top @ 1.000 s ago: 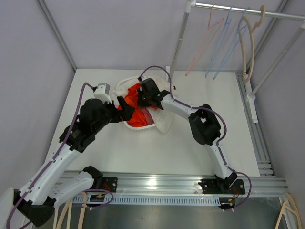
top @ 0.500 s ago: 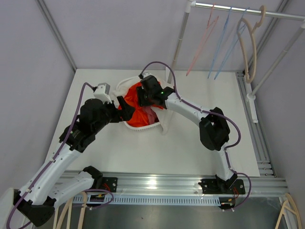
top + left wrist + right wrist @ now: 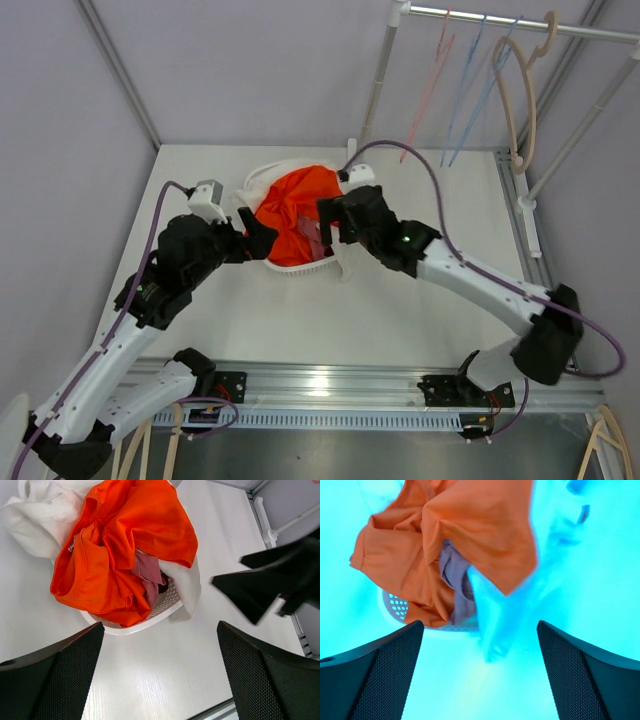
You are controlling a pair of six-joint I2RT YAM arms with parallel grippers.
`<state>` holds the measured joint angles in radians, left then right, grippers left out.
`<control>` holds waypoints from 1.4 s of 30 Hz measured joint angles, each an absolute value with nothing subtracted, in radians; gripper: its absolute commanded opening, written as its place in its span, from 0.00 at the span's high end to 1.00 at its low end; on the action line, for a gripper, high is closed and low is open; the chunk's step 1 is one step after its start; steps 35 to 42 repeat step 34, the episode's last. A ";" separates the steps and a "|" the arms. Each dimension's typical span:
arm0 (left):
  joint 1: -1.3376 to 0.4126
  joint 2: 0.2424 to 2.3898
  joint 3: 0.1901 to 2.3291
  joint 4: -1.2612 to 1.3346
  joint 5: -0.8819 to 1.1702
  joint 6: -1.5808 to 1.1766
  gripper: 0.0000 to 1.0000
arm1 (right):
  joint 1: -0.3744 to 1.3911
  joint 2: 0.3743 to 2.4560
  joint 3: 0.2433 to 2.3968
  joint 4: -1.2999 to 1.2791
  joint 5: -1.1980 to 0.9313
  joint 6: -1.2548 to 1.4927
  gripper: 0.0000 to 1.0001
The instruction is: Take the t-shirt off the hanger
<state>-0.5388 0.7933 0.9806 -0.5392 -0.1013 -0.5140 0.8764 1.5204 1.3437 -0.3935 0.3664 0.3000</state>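
1. Judging by how things lie, the task looks almost done: the crumpled orange cotton t-shirt (image 3: 298, 205) sits heaped in the white perforated plastic basket (image 3: 290, 268) at about 11 o'clock on the white table (image 3: 400, 290). No hanger shows in it, though a hanger buried in the folds cannot be ruled out.
2. The step in hand seems to be clearing both arms from the basket. To do it well, each hand should rise before it swings aside, so that no finger catches the loose white cloth draped over the rim at 3 o'clock.
3. The dusty-pink garment (image 3: 147, 570) and the white cloth (image 3: 35, 520) share the basket with the shirt, and a dragged fold could tip them all out.
4. The left hand (image 3: 258, 232) hovers at 8 o'clock of the basket, fingers wide apart, gripping and touching nothing.
5. The right hand (image 3: 332, 220) hangs at 3 o'clock of the basket, fingers likewise spread and empty, just beside the shirt.
6. Thin pink and blue hangers and a pale wooden hanger (image 3: 520, 90) hang on the metal rail (image 3: 520, 22) at 1 o'clock, well apart from the basket.
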 measured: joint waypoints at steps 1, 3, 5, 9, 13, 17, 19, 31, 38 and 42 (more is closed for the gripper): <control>-0.539 0.780 0.980 -0.546 -0.102 -0.513 0.00 | 0.876 1.446 1.291 -0.377 0.381 0.295 0.00; -0.539 0.749 0.980 -0.560 -0.103 -0.512 0.01 | 0.873 1.303 1.209 -0.366 0.409 0.290 0.01; -0.539 0.712 0.979 -0.576 -0.105 -0.505 0.00 | 0.872 1.184 1.163 -0.373 0.439 0.287 0.01; -0.539 0.649 0.976 -0.611 -0.110 -0.496 0.01 | 0.873 1.000 1.113 -0.410 0.504 0.295 0.00; -0.539 0.593 0.947 -0.630 -0.115 -0.496 0.00 | 0.872 0.838 1.033 -0.464 0.562 0.317 0.00; -0.538 0.551 0.878 -0.643 -0.129 -0.497 0.00 | 0.873 0.691 0.931 -0.513 0.613 0.329 0.00; -0.538 0.541 0.852 -0.653 -0.129 -0.499 0.00 | 0.873 0.641 0.896 -0.539 0.638 0.340 0.01; -0.538 0.508 0.814 -0.673 -0.150 -0.508 0.01 | 0.873 0.610 0.873 -0.601 0.702 0.385 0.01; -0.538 0.508 0.814 -0.676 -0.155 -0.508 0.00 | 0.873 0.610 0.873 -0.605 0.712 0.390 0.00; -0.538 0.508 0.814 -0.676 -0.155 -0.508 0.00 | 0.873 0.610 0.873 -0.605 0.712 0.390 0.00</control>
